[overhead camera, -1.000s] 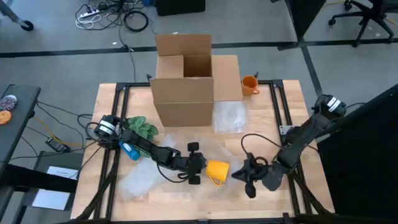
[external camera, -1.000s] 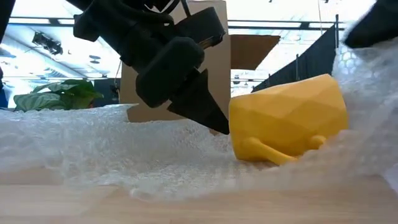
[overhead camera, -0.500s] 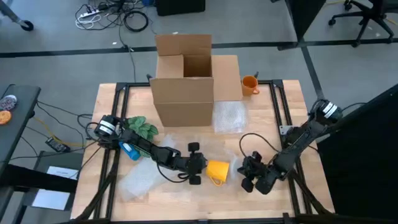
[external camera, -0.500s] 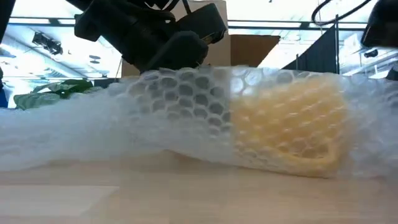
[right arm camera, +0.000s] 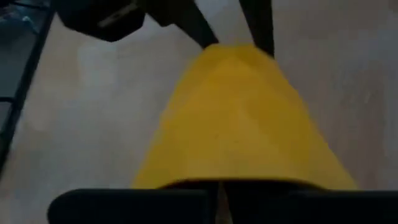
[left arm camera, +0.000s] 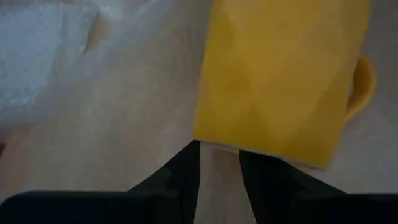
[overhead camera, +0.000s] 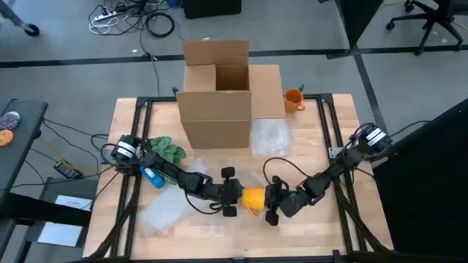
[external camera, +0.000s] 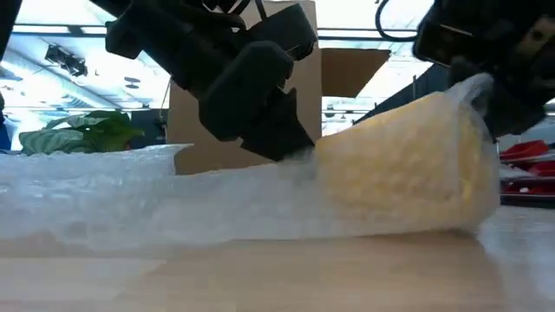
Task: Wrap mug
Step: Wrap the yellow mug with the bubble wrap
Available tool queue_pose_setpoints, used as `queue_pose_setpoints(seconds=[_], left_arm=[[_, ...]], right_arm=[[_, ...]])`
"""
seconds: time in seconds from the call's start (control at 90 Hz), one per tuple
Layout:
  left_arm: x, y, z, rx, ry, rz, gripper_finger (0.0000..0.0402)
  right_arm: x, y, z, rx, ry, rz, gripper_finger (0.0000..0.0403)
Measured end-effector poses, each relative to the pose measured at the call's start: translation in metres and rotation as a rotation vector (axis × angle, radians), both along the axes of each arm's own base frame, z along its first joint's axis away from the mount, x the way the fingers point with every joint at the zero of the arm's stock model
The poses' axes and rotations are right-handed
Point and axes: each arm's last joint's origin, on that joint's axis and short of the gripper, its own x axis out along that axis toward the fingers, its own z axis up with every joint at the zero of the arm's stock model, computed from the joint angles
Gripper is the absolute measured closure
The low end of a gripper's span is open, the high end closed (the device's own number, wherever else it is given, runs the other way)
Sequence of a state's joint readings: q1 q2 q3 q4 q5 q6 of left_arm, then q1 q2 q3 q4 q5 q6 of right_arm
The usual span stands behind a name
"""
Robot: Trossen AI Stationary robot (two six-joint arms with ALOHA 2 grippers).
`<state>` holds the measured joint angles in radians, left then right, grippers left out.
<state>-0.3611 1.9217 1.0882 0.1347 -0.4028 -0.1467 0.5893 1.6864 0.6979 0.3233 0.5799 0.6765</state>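
The yellow mug (overhead camera: 253, 198) lies on its side near the front middle of the desk (overhead camera: 219, 230), with the left hand (overhead camera: 232, 196) released and braced against its left end. The right hand (overhead camera: 272, 204), clenched on the bubble wrap (external camera: 173, 204), draws it over the mug from the right. This looks like the first fold; next the wrap must tuck under the mug.

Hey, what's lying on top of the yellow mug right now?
In the low view a sheet of clear bubble wrap drapes over the yellow faceted mug, its edge at the right gripper. The handle is covered there. The left gripper rests against the mug.
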Motion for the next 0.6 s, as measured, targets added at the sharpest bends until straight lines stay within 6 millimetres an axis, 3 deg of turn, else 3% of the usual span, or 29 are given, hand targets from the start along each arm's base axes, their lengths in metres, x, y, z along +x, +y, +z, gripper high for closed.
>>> queue_pose_setpoints(seconds=[0.278,0.6], left_arm=[[-0.002,0.0,-0.003,0.006,0.027,-0.005,0.0302],[-0.001,0.0,-0.001,-0.005,0.028,0.003,0.0302]], right_arm=[[0.013,-0.006,-0.007,0.016,-0.016,0.055,0.0403],[-0.01,0.009,0.02,0.075,-0.017,0.099,0.0403]])
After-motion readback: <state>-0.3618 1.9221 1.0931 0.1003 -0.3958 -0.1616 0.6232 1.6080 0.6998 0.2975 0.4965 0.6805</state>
